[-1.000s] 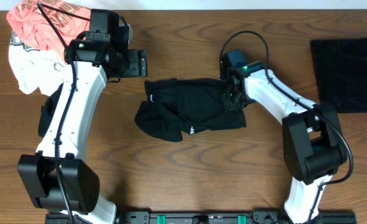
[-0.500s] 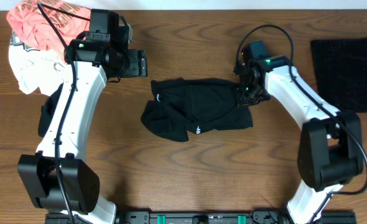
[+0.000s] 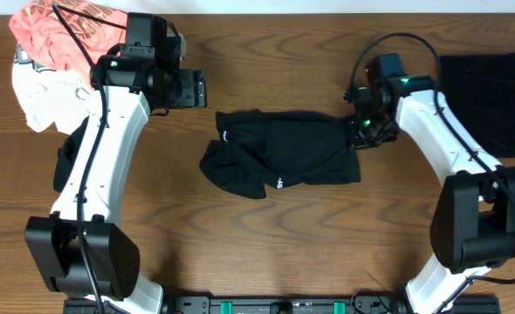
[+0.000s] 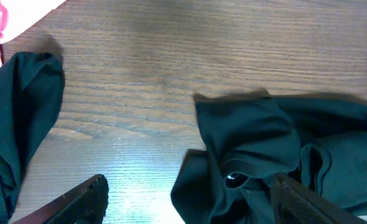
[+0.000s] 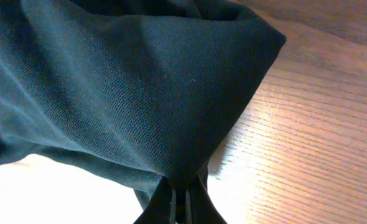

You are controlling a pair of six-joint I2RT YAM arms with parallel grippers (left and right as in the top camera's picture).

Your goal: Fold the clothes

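Right gripper (image 5: 182, 200) is clenched on the right edge of the black garment (image 3: 284, 157). The wrist view shows cloth bunched into a cone running into the shut fingertips, so it has only a small bite of fabric.

The garment lies mid-table (image 3: 266, 253), crumpled, with its left side lumped. A small white logo (image 3: 278, 182) sits face up near the front hem. The right portion looks drawn toward the pinch. My read: the edge grip is there to pull the piece out flat before any fold.

Left gripper (image 3: 201, 89) is released, jaws wide and empty, hovering just past the garment's upper-left corner. It's probably staged to take the opposite edge so both arms can tension the cloth. Its wrist view shows a rumpled opening below; collar or waistband, can't tell.

The rest of the clothes sit far left, out of the work zone:
- coral-pink printed tee (image 3: 61, 30)
- white garment (image 3: 35, 92), touching the tee
- second black garment (image 3: 65, 161), partly under the left arm

Black mat (image 3: 493, 87) is at far right.

Folding hasn't started. Risk: the thin pinch slips.
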